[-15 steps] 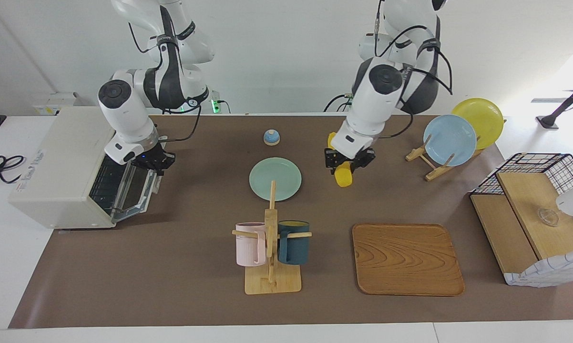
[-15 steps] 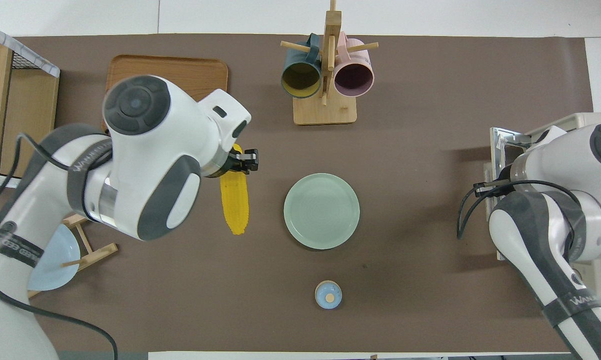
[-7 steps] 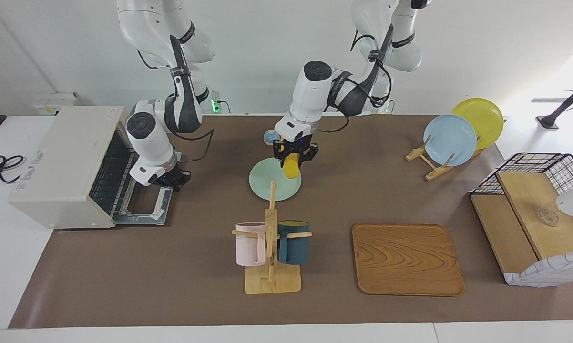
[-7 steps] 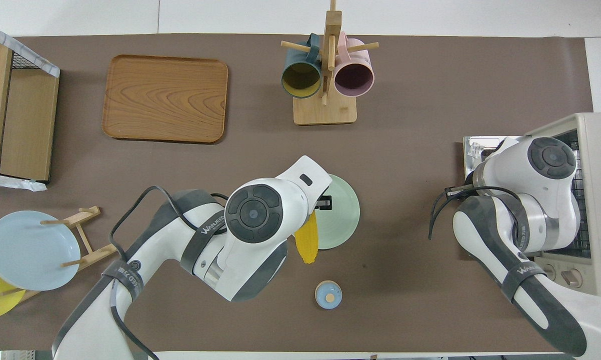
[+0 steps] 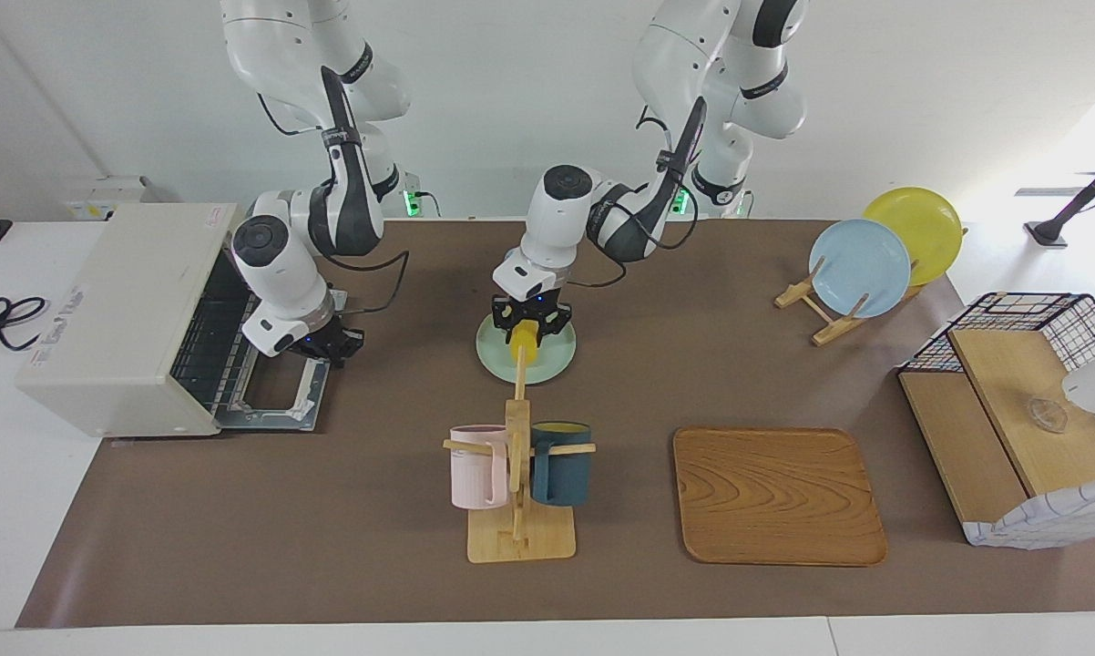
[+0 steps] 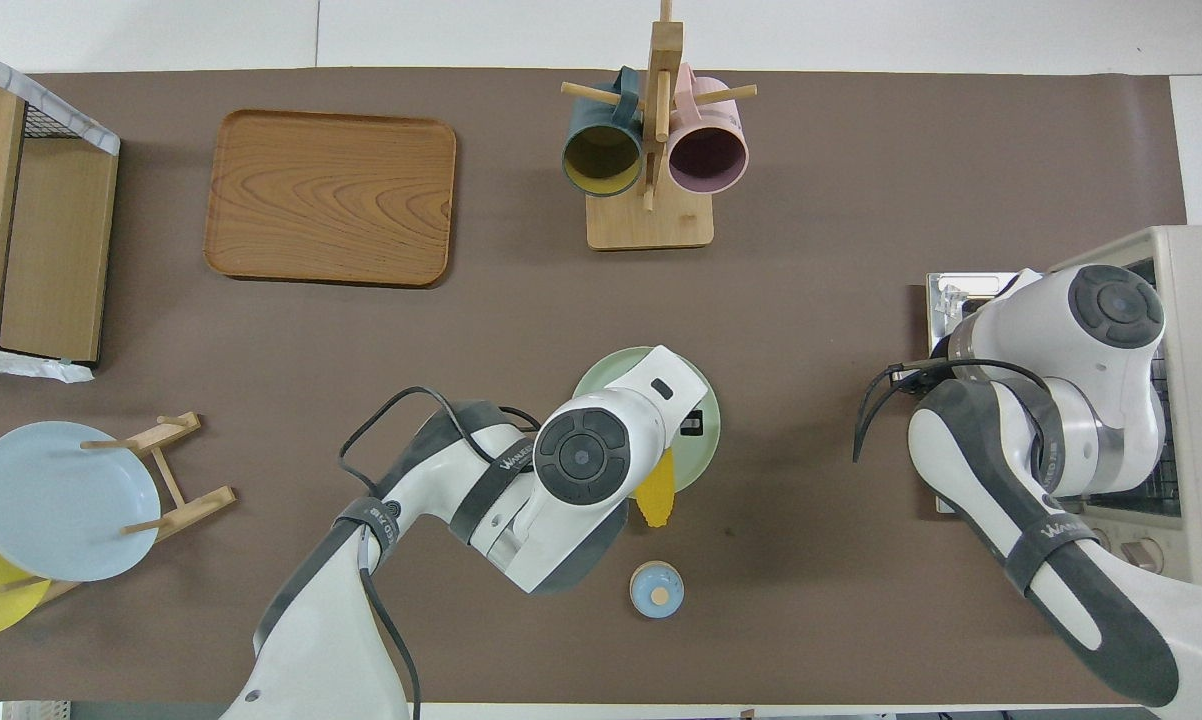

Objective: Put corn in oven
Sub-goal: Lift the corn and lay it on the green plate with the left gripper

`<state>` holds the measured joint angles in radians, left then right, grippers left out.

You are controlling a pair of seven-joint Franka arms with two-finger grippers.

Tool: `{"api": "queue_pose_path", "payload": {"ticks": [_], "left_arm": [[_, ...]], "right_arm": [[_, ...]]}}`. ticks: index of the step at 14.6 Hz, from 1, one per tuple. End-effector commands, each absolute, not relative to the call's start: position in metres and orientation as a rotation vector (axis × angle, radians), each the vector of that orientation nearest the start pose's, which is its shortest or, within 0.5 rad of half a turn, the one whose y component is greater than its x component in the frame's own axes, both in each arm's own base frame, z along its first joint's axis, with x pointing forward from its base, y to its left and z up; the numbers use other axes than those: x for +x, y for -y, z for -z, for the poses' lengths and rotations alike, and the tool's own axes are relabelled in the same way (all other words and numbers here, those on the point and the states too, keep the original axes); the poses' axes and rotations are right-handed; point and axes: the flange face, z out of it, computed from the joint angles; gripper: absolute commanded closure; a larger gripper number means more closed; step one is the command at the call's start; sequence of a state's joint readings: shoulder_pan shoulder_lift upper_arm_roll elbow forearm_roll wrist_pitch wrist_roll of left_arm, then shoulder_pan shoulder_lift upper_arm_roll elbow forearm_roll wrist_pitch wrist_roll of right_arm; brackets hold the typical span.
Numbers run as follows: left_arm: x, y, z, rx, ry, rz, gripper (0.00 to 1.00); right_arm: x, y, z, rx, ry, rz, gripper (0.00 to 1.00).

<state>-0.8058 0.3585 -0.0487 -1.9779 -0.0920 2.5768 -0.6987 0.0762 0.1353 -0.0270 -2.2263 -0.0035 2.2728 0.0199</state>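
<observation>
The yellow corn (image 5: 523, 346) hangs tilted from my left gripper (image 5: 527, 322), which holds its upper end, over the pale green plate (image 5: 561, 352). From overhead, the corn (image 6: 656, 497) pokes out from under the left wrist at the plate's (image 6: 606, 372) edge nearer the robots. The cream oven (image 5: 110, 301) stands at the right arm's end, its glass door (image 5: 274, 394) folded down flat and the wire rack showing. My right gripper (image 5: 327, 348) is shut, low at the door's handle edge. Overhead, the right arm hides its gripper above the oven (image 6: 1196, 260).
A mug rack (image 5: 517, 474) with pink and dark teal mugs stands farther out than the plate. A wooden tray (image 5: 778, 497) lies beside it. A small blue bell (image 6: 656, 590) sits nearer the robots. A plate stand (image 5: 862, 269) and a wire-framed wooden basket (image 5: 1012, 428) fill the left arm's end.
My left gripper carried the corn from the left arm's side to over the green plate and lowered it. The right gripper drew the oven door from half open down to flat.
</observation>
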Motion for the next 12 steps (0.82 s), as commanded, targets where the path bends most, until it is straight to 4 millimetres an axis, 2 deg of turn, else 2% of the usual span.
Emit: {"api": "queue_pose_path", "payload": {"ticks": [1, 2, 3, 4, 5, 6, 7, 8, 9, 11, 12], "left_arm": [[0.421, 0.473, -0.308, -3.358, -0.116, 0.22, 1.0], [0.423, 0.472, -0.308, -3.357, -0.118, 0.225, 1.0], [0.425, 0.47, -0.308, -3.353, -0.136, 0.226, 0.91], [0.428, 0.468, -0.31, -3.349, -0.144, 0.222, 0.14], [0.432, 0.464, -0.318, -3.351, -0.136, 0.23, 0.0], [0.444, 0.451, -0.326, -3.339, -0.107, 0.209, 0.0], [0.455, 0.44, -0.345, -3.327, -0.126, 0.196, 0.0], [0.463, 0.427, -0.364, -3.315, -0.157, 0.178, 0.0], [0.472, 0.412, -0.381, -3.304, -0.145, 0.153, 0.0], [0.482, 0.39, -0.414, -3.297, -0.131, 0.139, 0.0], [0.488, 0.377, -0.428, -3.293, -0.11, 0.123, 0.0]], "right_arm": [[0.539, -0.054, -0.321, -3.136, -0.043, -0.155, 1.0], [0.537, -0.069, -0.325, -3.135, -0.03, -0.153, 1.0], [0.537, -0.072, -0.335, -3.135, -0.029, -0.156, 1.0], [0.535, -0.071, -0.345, -3.135, -0.028, -0.184, 1.0], [0.529, -0.071, -0.358, -3.135, -0.027, -0.211, 1.0], [0.523, -0.071, -0.368, -3.135, -0.015, -0.237, 0.84], [0.518, -0.07, -0.378, -3.133, -0.013, -0.262, 0.62], [0.513, -0.069, -0.389, -3.133, -0.009, -0.264, 0.13], [0.511, -0.069, -0.403, -3.13, -0.013, -0.239, 0.0], [0.508, -0.07, -0.429, -3.124, 0.003, -0.158, 0.0], [0.51, -0.076, -0.443, -3.082, 0.071, -0.114, 0.0]]}}
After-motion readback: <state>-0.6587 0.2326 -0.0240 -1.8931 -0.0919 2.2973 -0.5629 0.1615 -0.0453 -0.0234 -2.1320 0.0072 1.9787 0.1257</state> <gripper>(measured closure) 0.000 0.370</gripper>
